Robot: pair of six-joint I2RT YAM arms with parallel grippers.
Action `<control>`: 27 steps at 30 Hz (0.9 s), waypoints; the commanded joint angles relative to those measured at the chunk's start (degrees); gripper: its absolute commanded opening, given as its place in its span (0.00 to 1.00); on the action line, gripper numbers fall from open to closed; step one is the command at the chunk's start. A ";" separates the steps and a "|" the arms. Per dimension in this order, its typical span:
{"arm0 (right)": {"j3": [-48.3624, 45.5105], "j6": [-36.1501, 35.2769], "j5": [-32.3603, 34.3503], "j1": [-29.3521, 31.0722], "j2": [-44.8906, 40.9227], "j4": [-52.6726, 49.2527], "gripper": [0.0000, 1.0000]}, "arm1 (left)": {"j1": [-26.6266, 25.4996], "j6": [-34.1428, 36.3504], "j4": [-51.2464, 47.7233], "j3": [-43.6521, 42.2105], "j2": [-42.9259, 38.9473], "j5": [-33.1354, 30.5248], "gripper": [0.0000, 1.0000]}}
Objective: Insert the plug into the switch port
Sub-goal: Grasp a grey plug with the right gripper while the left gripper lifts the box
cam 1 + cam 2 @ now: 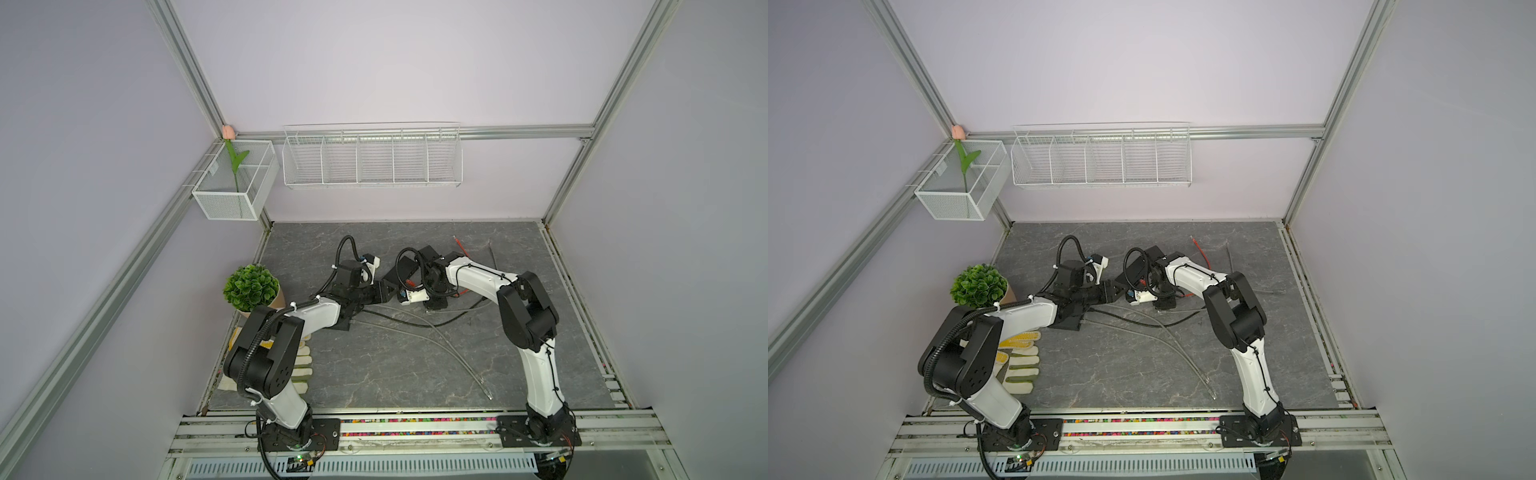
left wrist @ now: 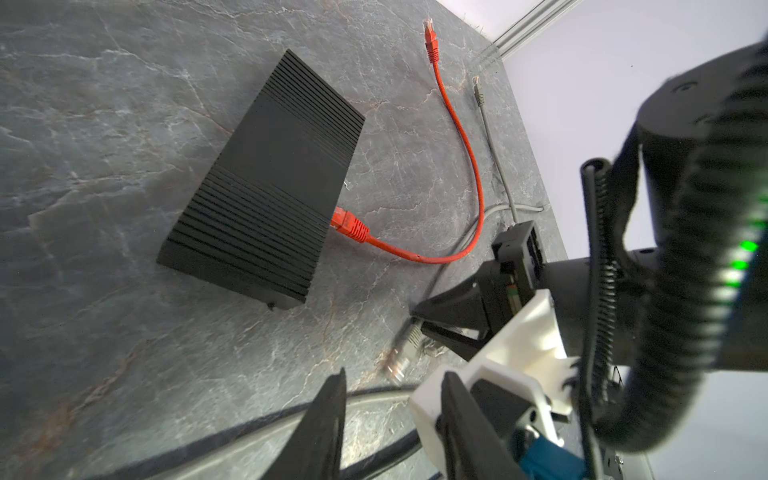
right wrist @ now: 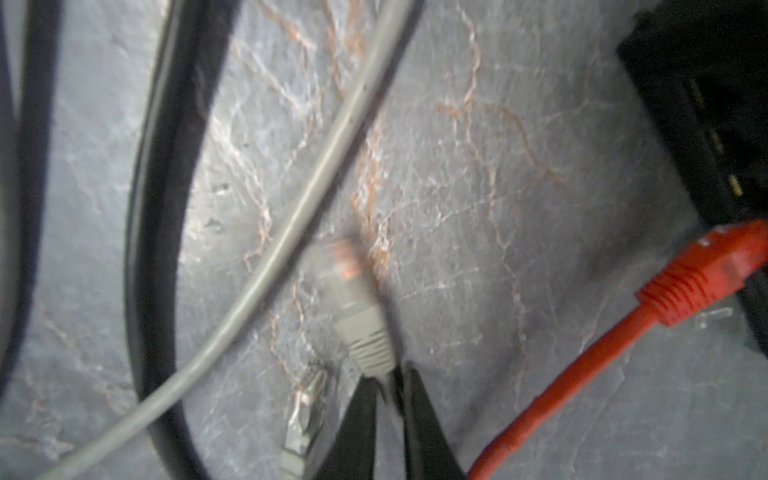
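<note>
Table [image 1: 374, 374] carries everything flat. Switch [image 2: 266, 178] is laid on it with the port face turned toward the right gripper [image 3: 390, 395], judged so that a plug can be pushed in level along the table. One port is already taken by the red plug [image 3: 698, 286], with its red cable [image 2: 469, 166] looped away past the switch, so a free neighbouring port is presumably the target. Left gripper [image 2: 395, 382] is parked with the switch ahead of it, jaws apart and nothing between them, probably to brace the box against sliding during the push. Right gripper is clenched on the grey plug [image 3: 365, 332], pinched at its cable end so the contact nose is left sticking out ahead of the fingertips. Plug is held low over the table, apart from the switch, which lies ahead of and off to one side of that gripper, so it is not yet lined up. Grey cable [image 3: 291, 224] and black cable [image 3: 153, 249] are trailed on the side away from the switch, out of the insertion path. A loose plug [image 3: 303, 415] is lying just beside the fingertips, which is judged a snag risk.
</note>
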 commanded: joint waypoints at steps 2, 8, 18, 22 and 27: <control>2.63 2.52 -2.00 0.36 2.22 -5.99 0.07 | 0.87 0.08 1.01 -1.16 -1.86 0.70 0.39; 1.99 8.99 -2.72 -0.13 -5.23 -4.79 0.07 | 2.56 0.50 -0.61 -1.67 -5.12 -0.54 0.39; 5.91 19.94 5.61 -1.64 -16.92 -1.62 0.07 | 6.94 1.32 -4.65 2.20 -5.20 -3.07 0.40; 8.31 23.91 13.71 -2.44 -12.85 -0.91 0.07 | 7.88 1.36 -7.08 9.13 1.12 -1.56 0.40; 15.03 32.42 20.51 -5.78 -4.37 -4.72 0.07 | 7.88 2.63 -11.45 17.66 7.93 -1.42 0.40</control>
